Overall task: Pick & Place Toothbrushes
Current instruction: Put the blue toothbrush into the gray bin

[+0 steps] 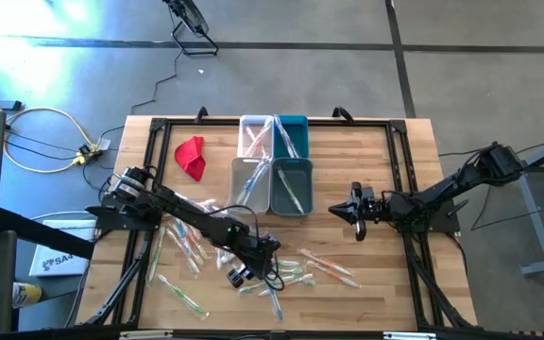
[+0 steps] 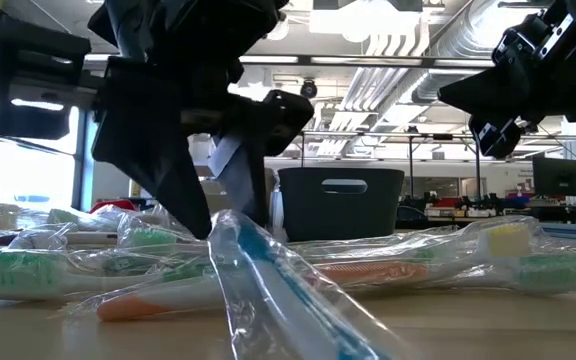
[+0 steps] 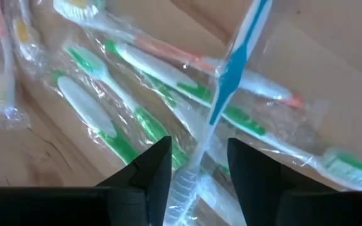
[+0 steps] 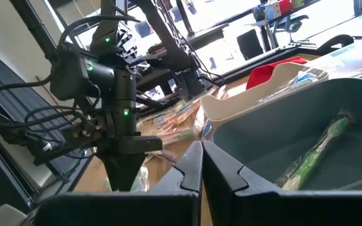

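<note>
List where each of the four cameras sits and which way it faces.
High view: overhead, looking straight down on the table; both arms show.
Low view: tabletop height, looking level into the room; left end effector at a blue toothbrush.
Left wrist view: on the left arm, looking down; its fingers straddle the blue toothbrush.
Right wrist view: on the right arm, facing the left arm across the bins; its shut right end effector shows.
Shared: low and left wrist views both show the blue toothbrush.

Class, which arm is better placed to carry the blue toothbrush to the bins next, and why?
The left. Its gripper is down among the loose toothbrushes with its fingers either side of the blue toothbrush. The right gripper hangs shut, empty, beside the bins.
</note>
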### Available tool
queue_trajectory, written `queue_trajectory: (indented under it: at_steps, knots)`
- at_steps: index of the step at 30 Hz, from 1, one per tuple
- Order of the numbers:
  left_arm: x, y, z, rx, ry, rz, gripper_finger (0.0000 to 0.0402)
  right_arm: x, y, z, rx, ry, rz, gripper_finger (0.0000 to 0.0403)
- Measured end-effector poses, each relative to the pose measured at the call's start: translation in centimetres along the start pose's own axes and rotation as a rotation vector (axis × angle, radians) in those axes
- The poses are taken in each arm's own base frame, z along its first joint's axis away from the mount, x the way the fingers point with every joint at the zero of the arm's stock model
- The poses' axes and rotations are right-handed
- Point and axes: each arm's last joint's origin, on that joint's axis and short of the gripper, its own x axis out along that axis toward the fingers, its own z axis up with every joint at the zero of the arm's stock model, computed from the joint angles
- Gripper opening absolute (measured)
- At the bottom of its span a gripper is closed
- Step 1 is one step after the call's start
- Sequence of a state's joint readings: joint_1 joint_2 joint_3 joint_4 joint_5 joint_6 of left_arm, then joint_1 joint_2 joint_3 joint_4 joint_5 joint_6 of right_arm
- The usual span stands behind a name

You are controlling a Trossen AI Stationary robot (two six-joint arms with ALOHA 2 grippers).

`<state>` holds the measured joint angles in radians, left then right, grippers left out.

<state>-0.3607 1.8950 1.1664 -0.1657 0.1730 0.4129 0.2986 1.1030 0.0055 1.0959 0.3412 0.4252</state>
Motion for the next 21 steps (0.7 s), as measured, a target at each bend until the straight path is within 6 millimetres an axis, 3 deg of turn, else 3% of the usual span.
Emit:
queue_trajectory:
  at_steps: [14, 21]
  knots:
    - [0.00, -0.16, -0.06, -0.006, -0.008, -0.047, 0.0034, 0.00, 0.00, 0.00, 0.000, 0.000, 0.000, 0.0002]
    - [-0.02, -0.34, -0.02, -0.007, -0.030, -0.106, 0.0006, 0.00, 0.00, 0.00, 0.004, 0.000, 0.000, 0.0002]
